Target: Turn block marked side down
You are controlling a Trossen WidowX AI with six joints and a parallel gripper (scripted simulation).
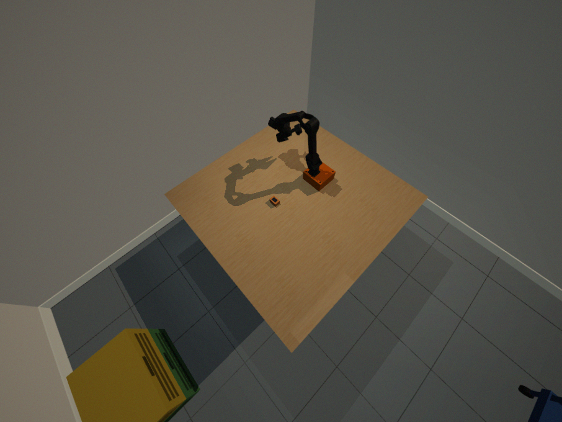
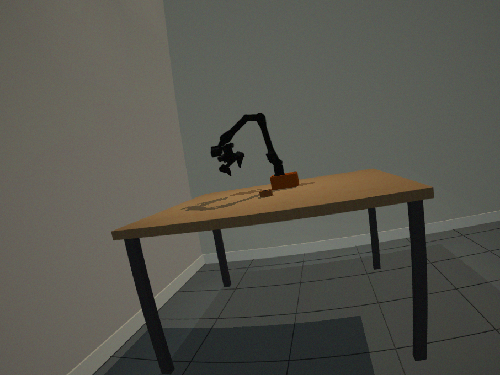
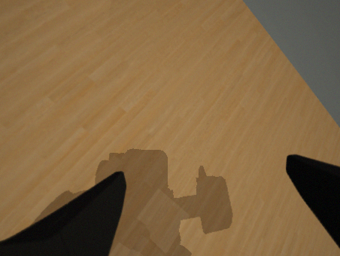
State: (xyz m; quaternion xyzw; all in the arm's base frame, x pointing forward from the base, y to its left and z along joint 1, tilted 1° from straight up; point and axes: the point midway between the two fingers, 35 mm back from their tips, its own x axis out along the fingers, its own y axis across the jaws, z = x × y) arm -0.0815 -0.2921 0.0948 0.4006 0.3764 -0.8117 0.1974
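Note:
A small orange block [image 1: 274,201] [image 2: 265,193] rests flat on the wooden table [image 1: 294,263] [image 2: 343,189] [image 3: 158,75]. A dark mark shows on its upper face in the top view. My gripper [image 1: 290,135] [image 2: 234,171] [image 3: 203,170] is open, with nothing between its fingers. It hangs high above the table, well away from the block and behind it as seen in the top view. The block does not show in the wrist view, only bare table and the arm's shadow between and beyond the fingers. The block's underside is hidden.
The arm's orange base [image 1: 319,178] [image 2: 284,180] stands on the table near the block. Arm shadows lie around the block. A wall rises beyond the table's back edges. A yellow and green cabinet [image 1: 131,377] and a blue object [image 1: 546,406] stand on the floor, away from the table.

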